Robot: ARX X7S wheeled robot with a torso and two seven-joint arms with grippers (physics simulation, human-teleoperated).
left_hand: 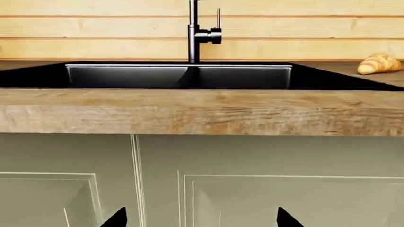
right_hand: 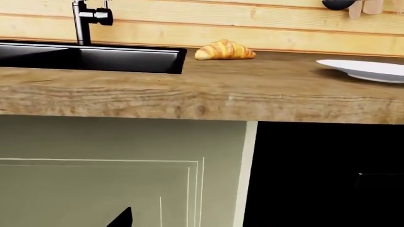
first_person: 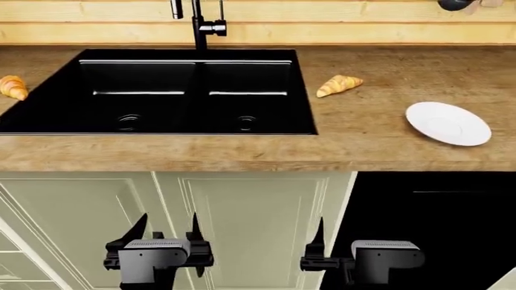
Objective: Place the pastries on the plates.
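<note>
Two croissants lie on the wooden counter (first_person: 379, 151), one (first_person: 339, 84) between sink (first_person: 185, 90) and white plate (first_person: 448, 123), the other (first_person: 13, 87) far left; both grippers (left (first_person: 168, 232), right (first_person: 319, 241)) hang empty, jaws apart, below it.

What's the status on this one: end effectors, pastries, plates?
Left end effector and right end effector open, empty, below the wooden counter edge. One golden-brown croissant right of the black sink, another left. Plain white round plate bare. Nothing blocking.

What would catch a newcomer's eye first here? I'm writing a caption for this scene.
The black double sink sunk in the wooden counter, with one croissant just right of it and another at its far left. A white plate lies farther right.
</note>
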